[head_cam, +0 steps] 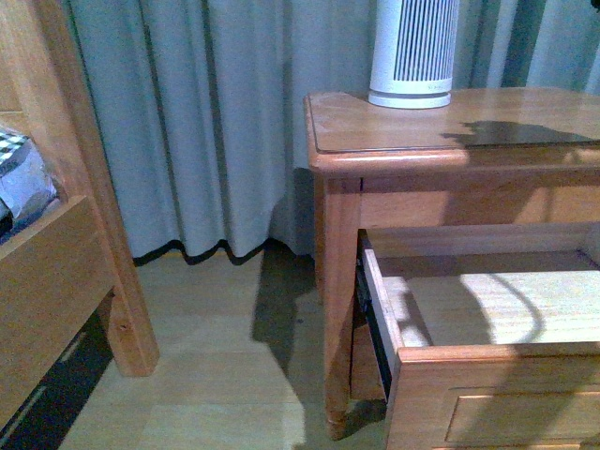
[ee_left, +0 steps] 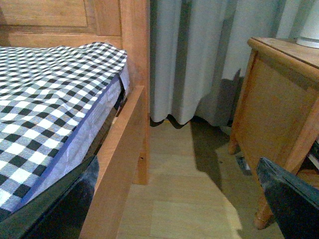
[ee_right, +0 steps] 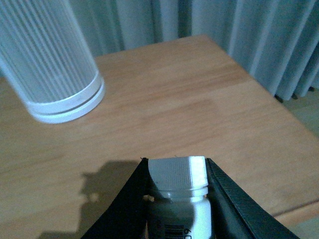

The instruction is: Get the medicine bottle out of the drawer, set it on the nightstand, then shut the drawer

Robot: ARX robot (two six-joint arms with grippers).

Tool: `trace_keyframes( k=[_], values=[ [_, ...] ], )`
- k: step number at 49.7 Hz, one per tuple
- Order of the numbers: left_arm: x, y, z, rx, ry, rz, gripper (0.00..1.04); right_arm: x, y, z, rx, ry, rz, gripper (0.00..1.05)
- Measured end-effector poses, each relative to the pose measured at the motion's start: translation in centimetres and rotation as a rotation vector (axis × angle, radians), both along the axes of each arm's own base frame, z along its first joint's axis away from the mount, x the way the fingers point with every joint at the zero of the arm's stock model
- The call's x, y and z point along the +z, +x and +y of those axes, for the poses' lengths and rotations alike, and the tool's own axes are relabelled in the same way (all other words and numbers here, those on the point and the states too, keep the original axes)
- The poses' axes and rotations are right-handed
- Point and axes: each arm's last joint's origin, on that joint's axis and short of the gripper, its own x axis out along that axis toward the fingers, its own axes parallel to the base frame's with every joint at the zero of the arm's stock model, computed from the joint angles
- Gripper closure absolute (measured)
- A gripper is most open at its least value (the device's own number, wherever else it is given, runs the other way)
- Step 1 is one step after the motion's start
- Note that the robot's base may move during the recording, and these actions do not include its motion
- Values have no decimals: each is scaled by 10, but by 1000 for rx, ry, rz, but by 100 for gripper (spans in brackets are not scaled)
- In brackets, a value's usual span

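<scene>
The medicine bottle (ee_right: 182, 199) is pinched in the right end effector (ee_right: 175, 167), long axis along its fingers, cap at the tips, over the nightstand (ee_right: 174, 99) top, apart from the white appliance (ee_right: 50, 64). The left end effector (ee_left: 179, 189) gapes empty, farther from the nightstand.

The right hand (ee_right: 175, 168) is closed on the medicine bottle (ee_right: 195, 217), its dark fingers pressing either side of the cap; the left hand (ee_left: 177, 169) hangs with fingers spread wide apart
</scene>
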Motion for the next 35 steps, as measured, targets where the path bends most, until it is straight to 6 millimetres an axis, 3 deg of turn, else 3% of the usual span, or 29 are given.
trace_keyframes(
  k=[4,12,29,35],
  values=[
    [0,0,0,0,0,0,7,1,31,-21,-61,-28,15,75],
    [0,0,0,0,0,0,7,-17,59,-41,-107,-46,57,75],
    [0,0,0,0,0,0,7,-63,81,-51,-87,-62,145,75],
    [0,0,0,0,0,0,7,-68,83,-51,-82,-67,139,58]
  ],
)
